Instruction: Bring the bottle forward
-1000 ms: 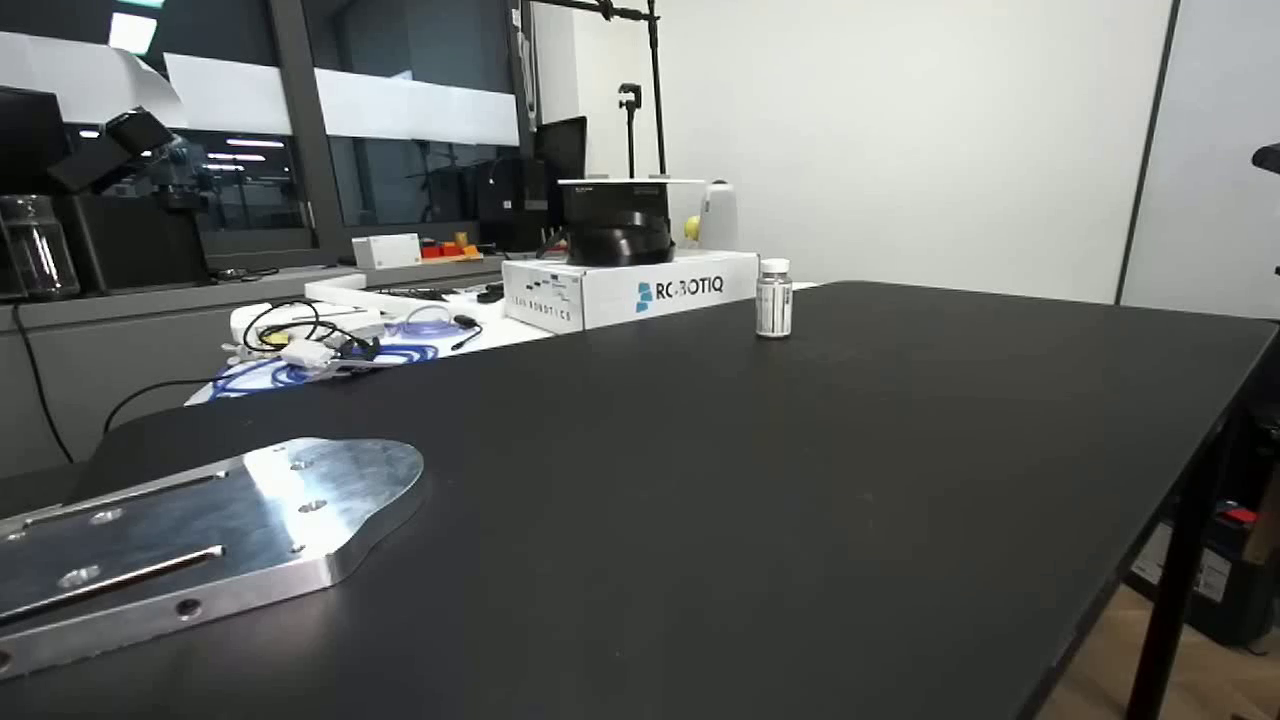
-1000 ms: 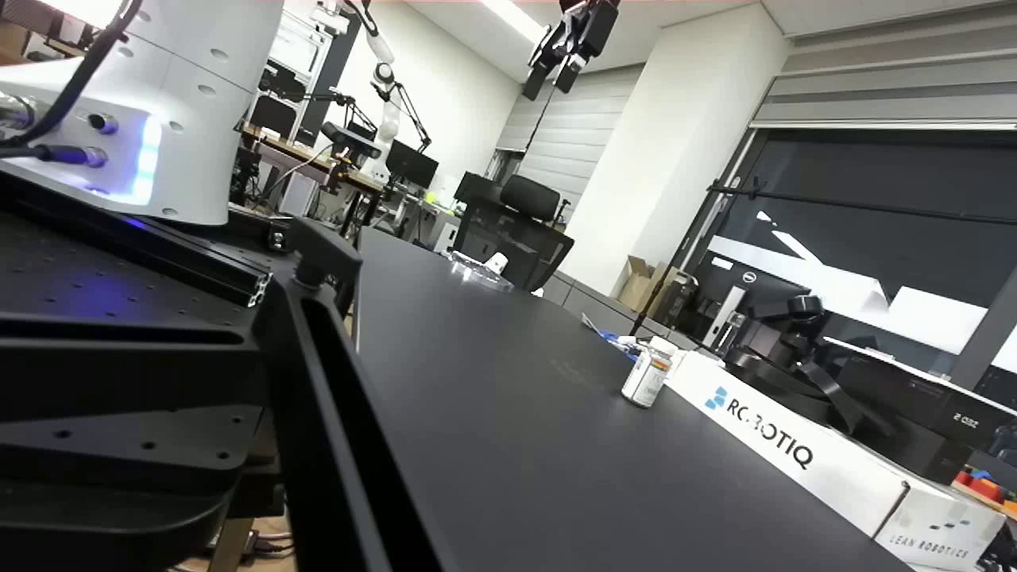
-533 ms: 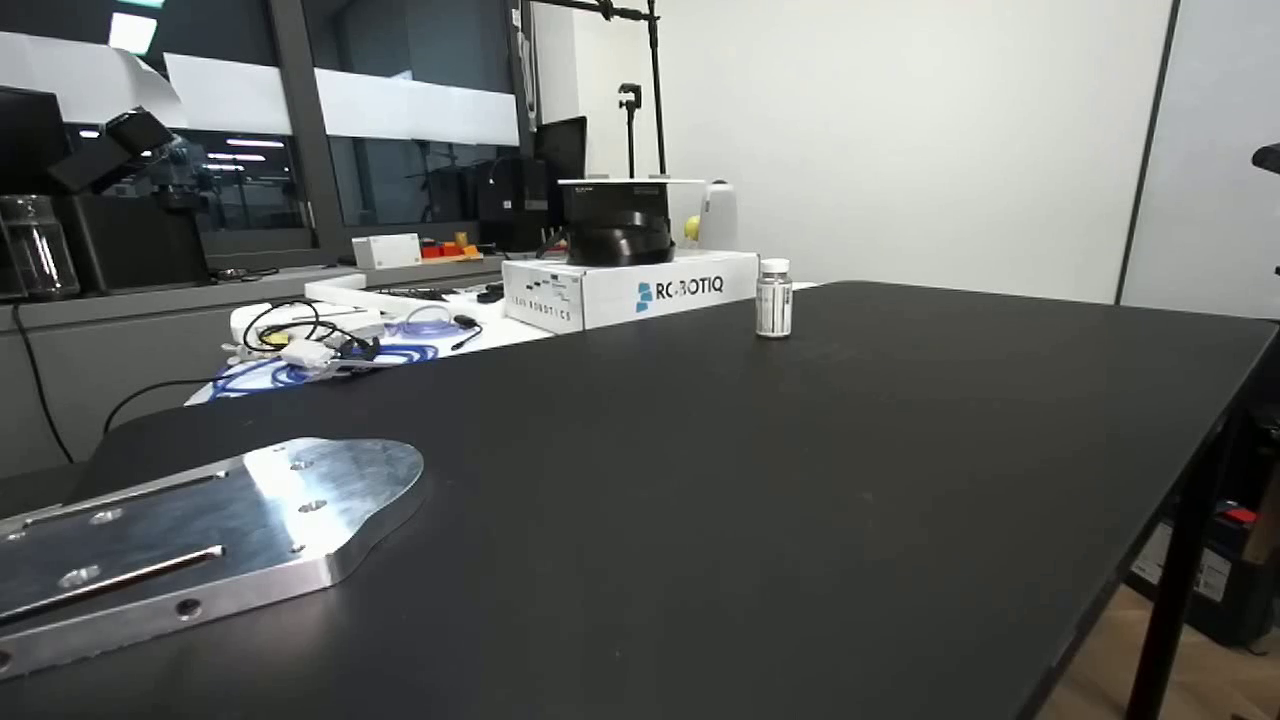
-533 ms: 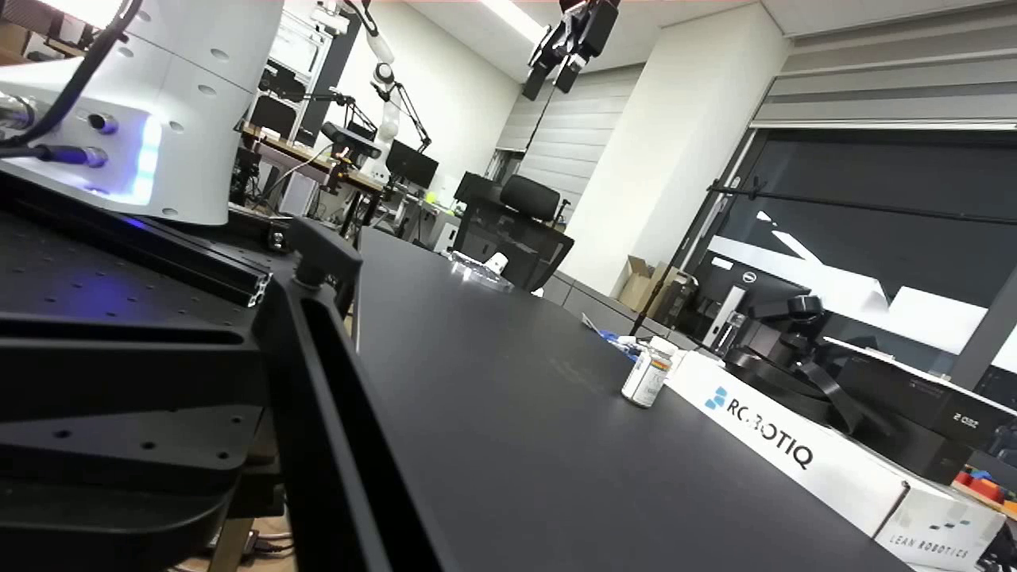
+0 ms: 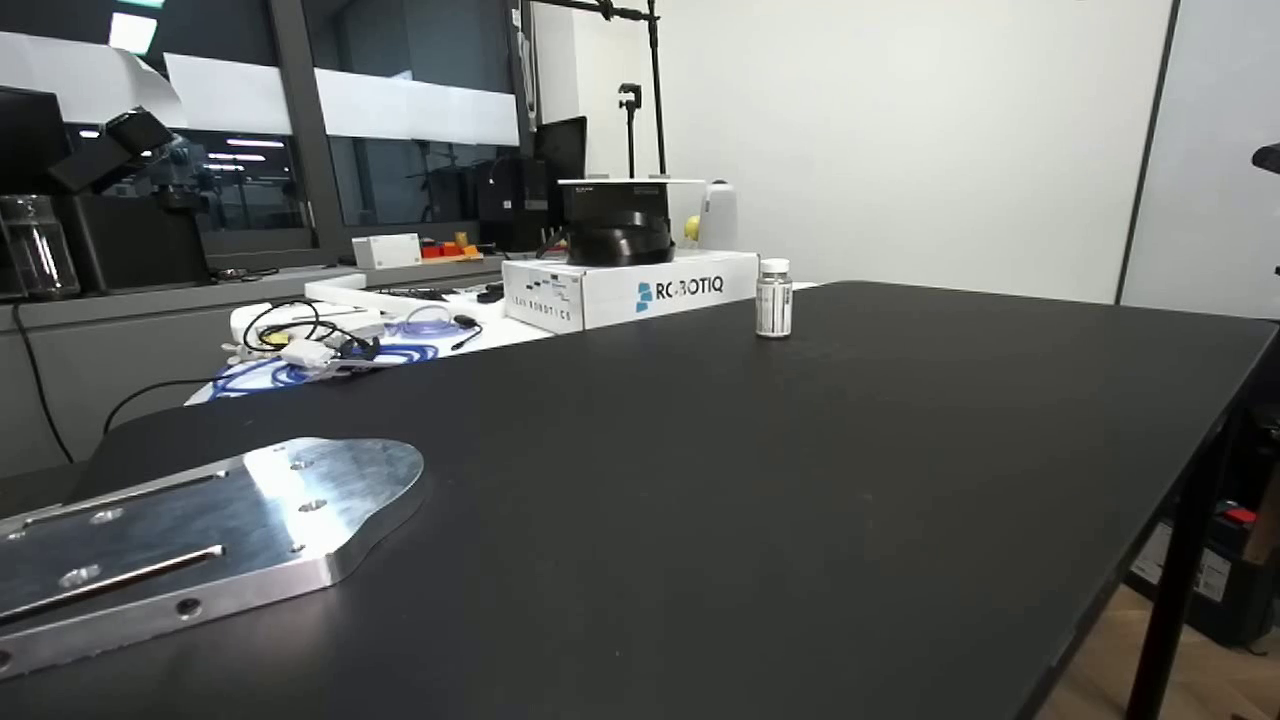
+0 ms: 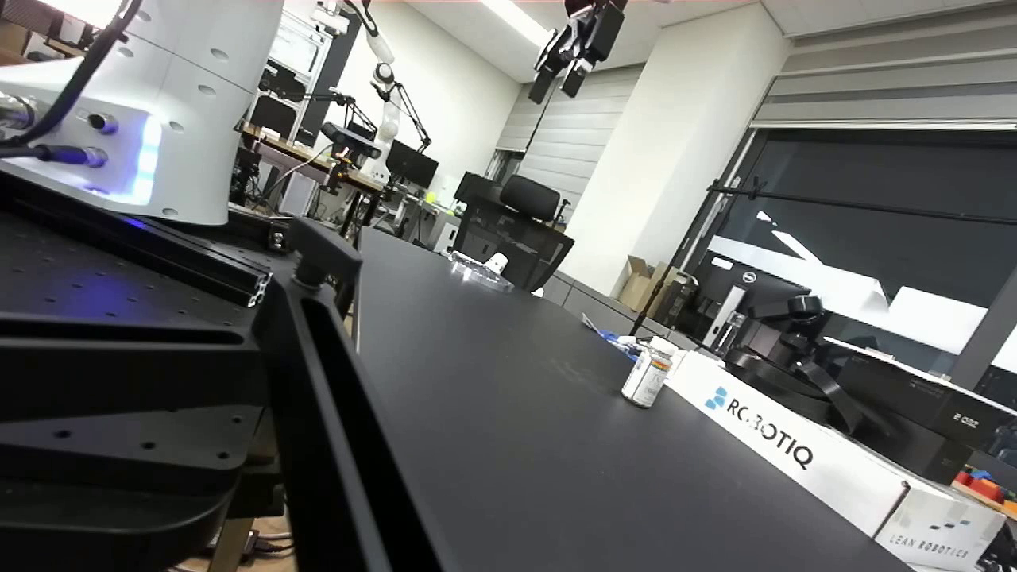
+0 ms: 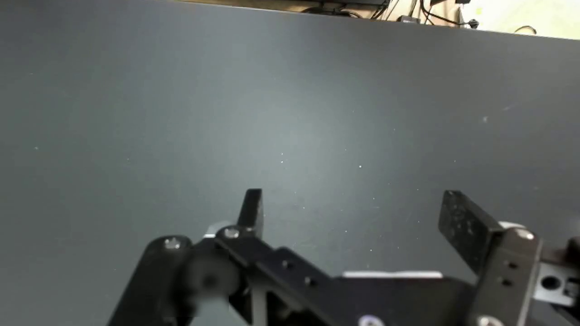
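Wrist view: fingers (image 7: 466, 231) spread wide over the dark tabletop (image 7: 294, 113), its edge (image 7: 344, 19) crossing at twelve. In an exterior view, the bottle (image 5: 774, 298) upright at two o'clock, contents unclear, white box (image 5: 670, 285) at its nine, tabletop broad towards six. In an exterior view, gripper (image 6: 557, 86) high at twelve, bottle at four.

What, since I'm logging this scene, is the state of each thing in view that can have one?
Claw: open, holding nothing
Bottle: upright on the table, cap on
Metal plate: lying flat
Robotiq box: looks shut
Cardboard box: top flap looks raised
Base light strip: lit
Ceiling light: on
Dell monitor: seen from behind, on or off cannot be told
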Robot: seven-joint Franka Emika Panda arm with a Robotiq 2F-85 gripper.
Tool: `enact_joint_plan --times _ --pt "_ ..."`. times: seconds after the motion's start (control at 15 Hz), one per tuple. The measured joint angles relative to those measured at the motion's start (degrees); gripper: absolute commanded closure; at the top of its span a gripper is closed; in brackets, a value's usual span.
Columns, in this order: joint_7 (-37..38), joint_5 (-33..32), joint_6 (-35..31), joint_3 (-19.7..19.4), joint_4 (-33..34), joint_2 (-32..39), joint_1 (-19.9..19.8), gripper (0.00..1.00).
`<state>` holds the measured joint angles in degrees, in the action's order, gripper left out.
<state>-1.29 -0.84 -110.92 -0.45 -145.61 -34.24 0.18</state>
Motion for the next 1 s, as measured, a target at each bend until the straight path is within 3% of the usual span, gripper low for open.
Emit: enact_joint_plan --times 0.4,0.73,1.0 --pt "-0.1 -0.5 -7.72 -0.5 11.65 17.45 -0.94 0.0" --pt "0.25 -0.48 -8.41 -0.46 25.89 33.26 -0.97 0.0" --pt "0.05 -0.4 -8.59 -0.45 26.94 35.16 -0.96 0.0"
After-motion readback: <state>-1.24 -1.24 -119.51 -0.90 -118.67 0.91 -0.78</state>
